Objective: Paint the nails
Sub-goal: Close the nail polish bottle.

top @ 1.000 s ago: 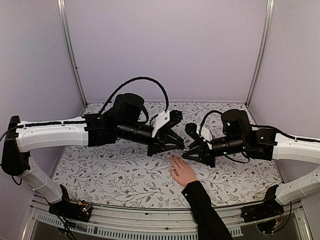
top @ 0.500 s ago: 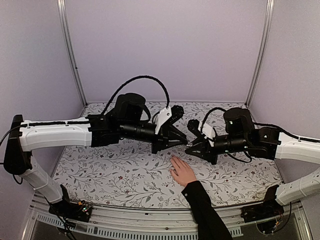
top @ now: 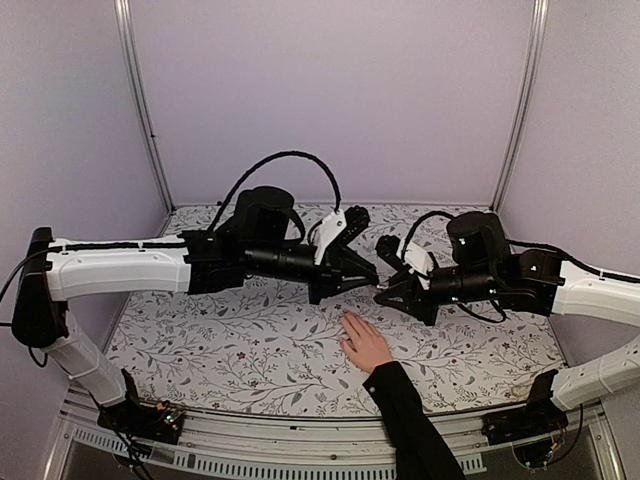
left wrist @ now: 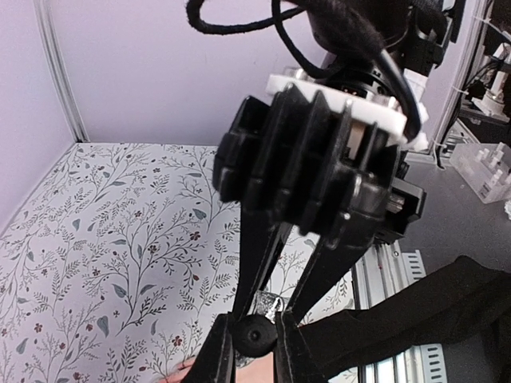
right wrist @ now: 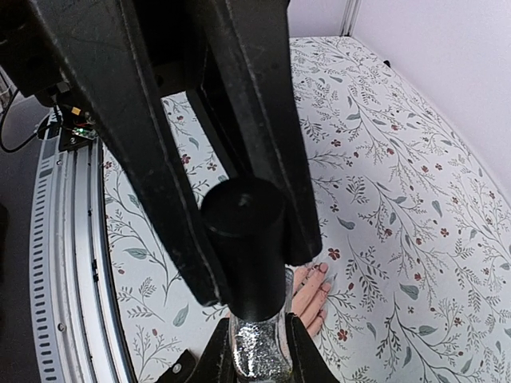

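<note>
A light-skinned hand (top: 365, 343) in a black sleeve (top: 410, 420) lies flat on the floral table, fingers pointing away. Its nails (right wrist: 324, 269) show as small tips in the right wrist view; in the top view they are too small to make out. Above the hand both grippers meet on one small bottle. My right gripper (top: 383, 292) (right wrist: 257, 355) is shut on the silver glitter glass body (right wrist: 257, 349). My left gripper (top: 367, 280) (left wrist: 254, 351) is shut on the bottle's black cap (left wrist: 254, 335) (right wrist: 243, 239). The cap sits on the bottle.
The floral tablecloth (top: 230, 340) spreads to either side of the hand. Lilac walls with metal posts (top: 145, 110) close in the back and sides. A metal rail (top: 300, 440) runs along the near edge, and the sleeve crosses it.
Both grippers, joined on the bottle, have drifted slightly right and upward above the hand. The hand has not moved.
</note>
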Controlling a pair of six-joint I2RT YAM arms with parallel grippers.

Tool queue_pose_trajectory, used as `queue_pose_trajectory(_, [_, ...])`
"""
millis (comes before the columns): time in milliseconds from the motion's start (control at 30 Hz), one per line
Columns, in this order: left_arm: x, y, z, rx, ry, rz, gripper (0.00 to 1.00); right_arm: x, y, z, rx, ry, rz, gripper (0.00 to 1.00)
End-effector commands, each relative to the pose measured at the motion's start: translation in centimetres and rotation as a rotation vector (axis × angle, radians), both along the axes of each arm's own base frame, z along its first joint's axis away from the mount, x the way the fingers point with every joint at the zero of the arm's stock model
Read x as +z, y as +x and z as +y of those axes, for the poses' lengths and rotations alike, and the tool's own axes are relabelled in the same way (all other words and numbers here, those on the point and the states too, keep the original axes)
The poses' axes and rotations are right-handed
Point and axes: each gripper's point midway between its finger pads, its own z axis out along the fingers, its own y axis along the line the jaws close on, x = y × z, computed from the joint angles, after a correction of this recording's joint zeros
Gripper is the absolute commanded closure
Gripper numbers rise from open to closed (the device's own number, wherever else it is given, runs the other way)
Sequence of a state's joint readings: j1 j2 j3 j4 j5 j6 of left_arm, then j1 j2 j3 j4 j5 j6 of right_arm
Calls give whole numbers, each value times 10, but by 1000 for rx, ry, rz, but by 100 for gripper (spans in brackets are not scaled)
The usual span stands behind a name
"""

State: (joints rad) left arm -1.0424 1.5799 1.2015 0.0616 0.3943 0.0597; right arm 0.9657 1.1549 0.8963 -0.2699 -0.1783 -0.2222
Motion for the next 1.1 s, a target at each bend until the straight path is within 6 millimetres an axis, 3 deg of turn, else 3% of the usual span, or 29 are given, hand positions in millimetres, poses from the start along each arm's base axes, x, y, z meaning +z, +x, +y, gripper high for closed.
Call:
queue_pose_trajectory(0, [-60, -27, 7, -147, 149, 52, 90, 95, -23, 24, 176, 288, -137, 100])
queue_pose_trajectory(400, [-61, -55, 17, -352, 175, 1, 86, 112, -64, 23, 393, 352, -124, 100])
queue_pose_trajectory(1067, [-47, -50, 18, -337, 145, -1, 77, 101, -66, 28, 422, 337, -96, 100])
